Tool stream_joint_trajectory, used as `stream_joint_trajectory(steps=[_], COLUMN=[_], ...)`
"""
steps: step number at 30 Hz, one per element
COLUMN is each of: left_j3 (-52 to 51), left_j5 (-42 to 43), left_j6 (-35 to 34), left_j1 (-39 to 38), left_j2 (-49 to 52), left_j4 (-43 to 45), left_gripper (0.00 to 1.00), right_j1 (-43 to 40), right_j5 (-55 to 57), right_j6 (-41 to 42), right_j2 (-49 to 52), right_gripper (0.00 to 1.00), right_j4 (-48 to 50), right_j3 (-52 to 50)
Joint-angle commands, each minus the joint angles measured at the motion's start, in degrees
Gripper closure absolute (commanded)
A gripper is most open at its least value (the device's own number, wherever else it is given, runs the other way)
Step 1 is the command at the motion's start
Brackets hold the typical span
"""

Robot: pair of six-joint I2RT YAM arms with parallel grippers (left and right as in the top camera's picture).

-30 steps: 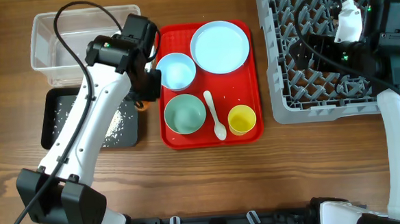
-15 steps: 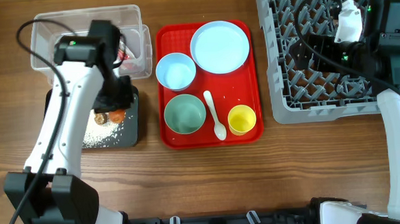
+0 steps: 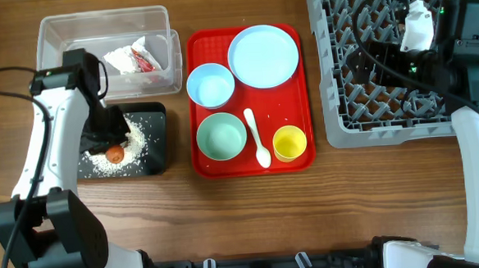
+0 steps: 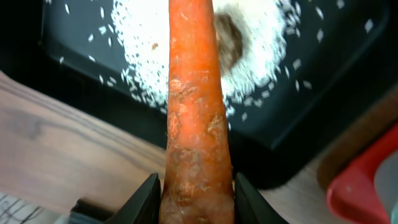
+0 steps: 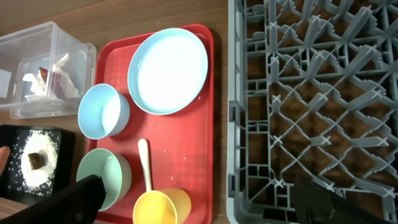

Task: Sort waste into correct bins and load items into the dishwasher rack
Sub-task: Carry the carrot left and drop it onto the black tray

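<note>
My left gripper (image 3: 109, 145) is shut on the orange carrot piece (image 4: 193, 93) and holds it over the black tray (image 3: 157, 159), above loose rice (image 3: 135, 138) and a brown scrap (image 4: 229, 34). The clear tub (image 3: 54, 37) holds crumpled white paper with a red wrapper (image 3: 134, 59). On the red serving tray (image 3: 291, 98) are the pale-blue plate (image 3: 263, 55), blue bowl (image 3: 211, 85), mint bowl (image 3: 221, 137), white spoon (image 3: 256, 137) and yellow cup (image 3: 289, 143). My right gripper (image 5: 199, 196) is open and empty over the left edge of the grey rack (image 3: 386, 102).
The tub and black tray sit at the far left, one behind the other. The red serving tray lies between them and the rack. The left arm's cable (image 3: 6, 76) loops over the table's left side. Bare wood runs along the front.
My left arm has swung left from beside the blue bowl to over the black tray, carrying the carrot. The paper in the tub is now uncovered. The right arm has not moved.
</note>
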Motion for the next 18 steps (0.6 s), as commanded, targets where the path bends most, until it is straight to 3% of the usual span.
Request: stream_joint_trajectory(steps=[1, 12, 18], left_j3=[-3.21, -14.25, -14.80], left_j5=[0.39, 4.46, 4.46], left_j6=[-1.53, -4.20, -4.17], left_j1=[0.48, 0.46, 0.46], left_j2=[-1.27, -1.20, -1.20], left_j4=[4.52, 18.21, 18.53], left_gripper=[0.69, 0.70, 0.50], right_j1=[-0.22, -0.22, -0.22], right_j5=[0.42, 0.44, 0.44], right_j6=[-0.20, -0.22, -0.24], right_j2=[0.37, 0.37, 0.37], right_gripper=[0.00, 0.00, 0.00], right_j4=[-0.04, -0.09, -0.09], right_j3=[0.90, 0.90, 0.90])
